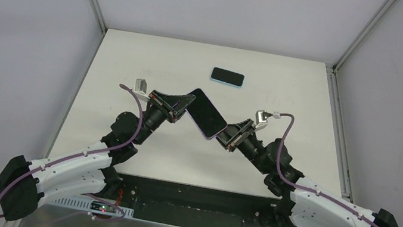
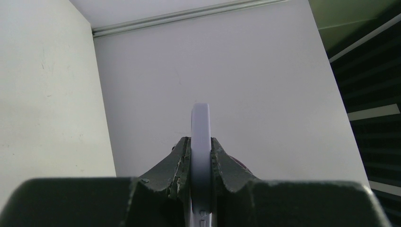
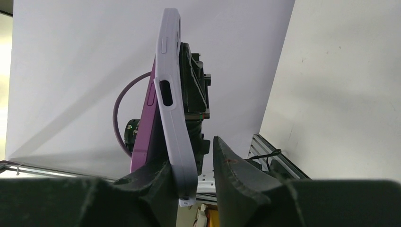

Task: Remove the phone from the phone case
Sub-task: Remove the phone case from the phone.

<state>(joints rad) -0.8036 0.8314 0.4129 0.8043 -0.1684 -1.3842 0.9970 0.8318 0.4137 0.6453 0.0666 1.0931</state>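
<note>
No readable text, labels, brands or numbers anywhere in view.

Second phone [image 1: 227, 77] on table [image 1: 133, 67] behind cased phone [image 1: 207, 113]

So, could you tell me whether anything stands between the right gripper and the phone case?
Nothing visible does. The phone case sits end-first inside the open right gripper, against one finger with a gap to the other. The left gripper clamps the far end, and the second phone lies apart on the table.

phone case [image 2: 200, 137]: lower end cut by frame edge | phone [image 3: 143, 142]: bottom hidden behind right end effector [image 3: 193, 158] finger
</note>
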